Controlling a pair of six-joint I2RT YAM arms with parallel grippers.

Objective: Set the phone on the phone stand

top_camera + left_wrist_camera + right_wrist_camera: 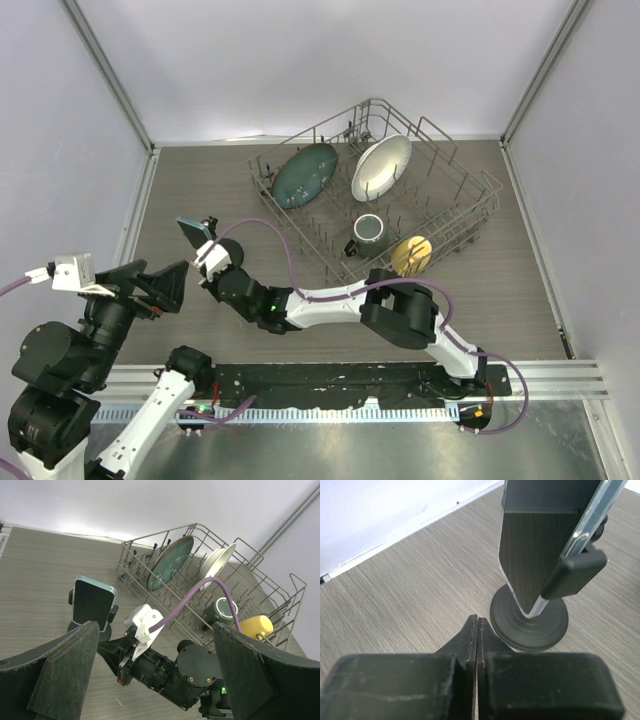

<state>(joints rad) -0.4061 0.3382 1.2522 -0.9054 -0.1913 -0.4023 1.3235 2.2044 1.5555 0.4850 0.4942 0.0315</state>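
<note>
The phone (540,545) stands upright in the phone stand, its dark screen (92,603) facing the left wrist camera. The stand's round black base (530,625) rests on the table, and a side clamp (572,572) holds the phone's edge. From above, the phone (193,231) shows at left-centre. My right gripper (477,619) is shut with nothing between its fingers, its tips just short of the stand's base. My left gripper (155,282) is open and empty, hanging to the left of the stand; its fingers (60,670) frame the right arm.
A wire dish rack (470,215) stands at the back right, holding a teal plate (305,175), a white plate (380,167), a dark mug (369,230) and a yellow cup (411,256). A purple cable (270,235) loops over the right arm. Walls enclose the table.
</note>
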